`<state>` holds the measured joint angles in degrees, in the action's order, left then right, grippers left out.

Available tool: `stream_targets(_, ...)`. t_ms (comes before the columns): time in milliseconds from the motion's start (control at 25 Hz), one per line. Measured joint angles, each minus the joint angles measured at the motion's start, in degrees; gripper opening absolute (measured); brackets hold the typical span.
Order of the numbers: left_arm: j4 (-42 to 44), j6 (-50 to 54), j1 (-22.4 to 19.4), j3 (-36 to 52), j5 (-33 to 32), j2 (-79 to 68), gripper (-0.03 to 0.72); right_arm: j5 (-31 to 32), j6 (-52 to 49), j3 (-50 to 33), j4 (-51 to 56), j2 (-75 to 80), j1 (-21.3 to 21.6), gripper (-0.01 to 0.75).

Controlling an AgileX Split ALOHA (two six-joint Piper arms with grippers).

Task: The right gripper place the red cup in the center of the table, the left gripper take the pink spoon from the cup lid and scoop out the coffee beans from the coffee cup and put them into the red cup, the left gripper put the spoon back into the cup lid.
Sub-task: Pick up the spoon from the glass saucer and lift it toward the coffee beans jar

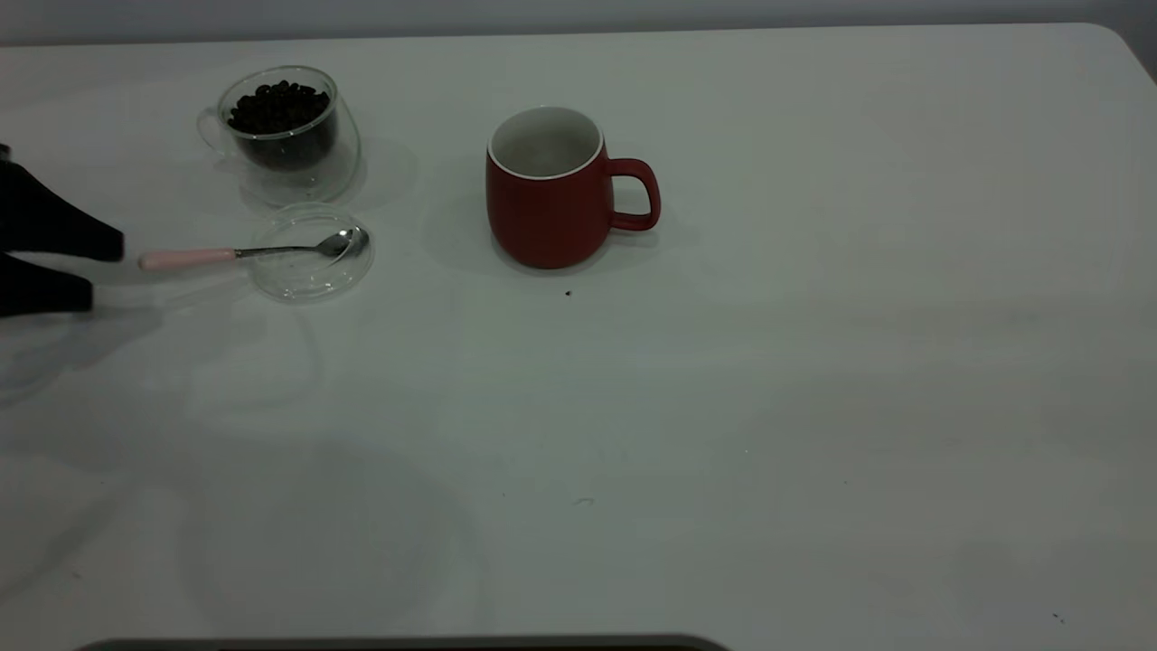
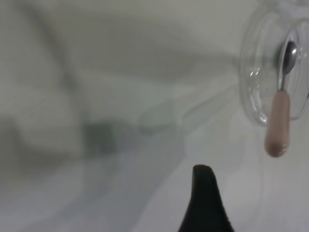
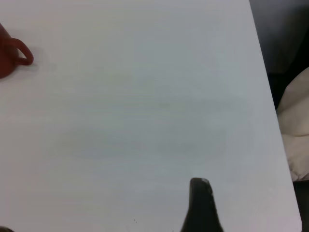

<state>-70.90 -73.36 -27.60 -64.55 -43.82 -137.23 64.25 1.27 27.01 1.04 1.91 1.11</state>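
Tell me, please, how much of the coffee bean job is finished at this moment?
Done: the red cup stands upright near the middle of the table, still empty inside. In hand: the left hand, open, is close to the handle of the pink spoon, which lies across the cup lid, not gripped. Left: scooping the coffee beans from the coffee cup and returning the spoon.

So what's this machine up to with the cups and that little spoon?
The black left gripper, fingers open, sits at the table's left edge, just short of the pale pink handle of the metal spoon, whose bowl rests in the clear glass lid. Behind it stands a clear glass cup heaped with dark coffee beans. The dark-red mug stands empty mid-table. The right arm has nothing in hand; both fingertips show, one only barely.
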Motion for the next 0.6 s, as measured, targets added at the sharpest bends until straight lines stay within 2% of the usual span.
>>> stream_targets(320,-4.7,-4.4,1.2,0.0,0.1,-0.7,0.596,0.0,0.0,0.0,0.0,0.0,0.0,0.591)
stream_targets(600,-5.1,-4.5,2.9,-0.1,-0.2,-2.2,0.596,0.0,0.0,0.0,0.0,0.0,0.0,0.591)
